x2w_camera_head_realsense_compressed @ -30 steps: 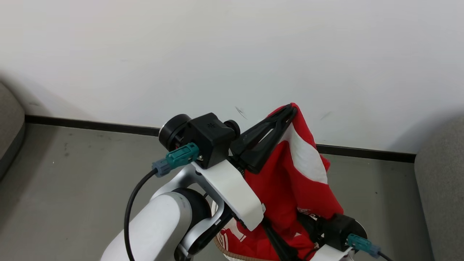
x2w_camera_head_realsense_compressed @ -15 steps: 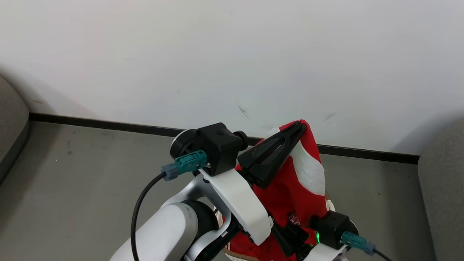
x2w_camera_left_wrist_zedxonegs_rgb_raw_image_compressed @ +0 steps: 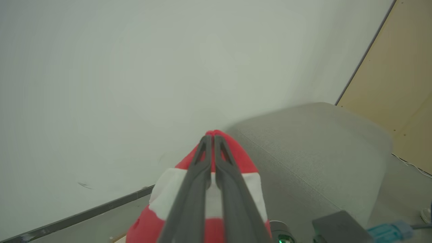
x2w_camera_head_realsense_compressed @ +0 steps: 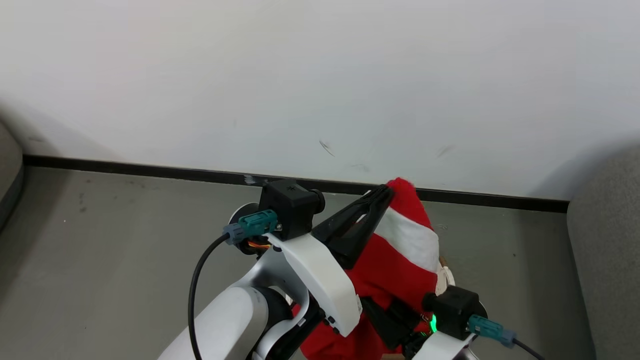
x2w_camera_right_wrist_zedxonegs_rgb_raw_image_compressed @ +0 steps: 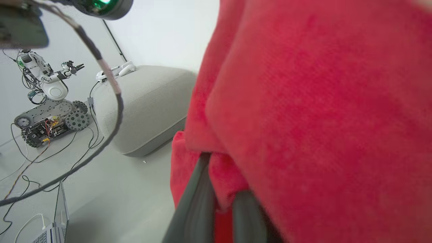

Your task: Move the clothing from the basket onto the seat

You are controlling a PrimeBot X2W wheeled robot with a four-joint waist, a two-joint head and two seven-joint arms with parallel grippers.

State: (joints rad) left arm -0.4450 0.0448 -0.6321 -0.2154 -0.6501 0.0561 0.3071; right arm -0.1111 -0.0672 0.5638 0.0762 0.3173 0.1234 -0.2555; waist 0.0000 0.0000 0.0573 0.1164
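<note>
While I am watching through the head camera, the left gripper (x2w_camera_head_realsense_compressed: 384,193) is pinching the top of the clothing (x2w_camera_head_realsense_compressed: 405,240), with its two dark fingers pressed together on a red fold and holding it up in front of the white wall (x2w_camera_head_realsense_compressed: 320,75) and black skirting (x2w_camera_head_realsense_compressed: 500,200). The garment, red with a broad white stripe, is hanging down from that pinch. Low in the view, the right gripper (x2w_camera_head_realsense_compressed: 392,322) is reaching into the garment's lower folds, with its fingertips buried in the cloth. The seat (x2w_camera_head_realsense_compressed: 605,260) is sitting at the right edge on the grey floor (x2w_camera_head_realsense_compressed: 125,240), apart from the cloth.

Looking along the left wrist, I am seeing the left gripper (x2w_camera_left_wrist_zedxonegs_rgb_raw_image_compressed: 212,137) closed, a red tuck of the clothing (x2w_camera_left_wrist_zedxonegs_rgb_raw_image_compressed: 248,158) nipped at its tips and the white stripe spreading out on both sides. The seat (x2w_camera_left_wrist_zedxonegs_rgb_raw_image_compressed: 320,152) is lying just behind and to the right of the fabric.

Through the right wrist camera, the right gripper (x2w_camera_right_wrist_zedxonegs_rgb_raw_image_compressed: 221,179) is squeezing a wad of the clothing (x2w_camera_right_wrist_zedxonegs_rgb_raw_image_compressed: 320,101) between its fingers, and red fabric is draping over their ends. To the left, a grey cushion (x2w_camera_right_wrist_zedxonegs_rgb_raw_image_compressed: 145,101) is resting on the floor, with a tracked robot (x2w_camera_right_wrist_zedxonegs_rgb_raw_image_compressed: 47,101) and loose cables (x2w_camera_right_wrist_zedxonegs_rgb_raw_image_compressed: 20,168) beyond it.
</note>
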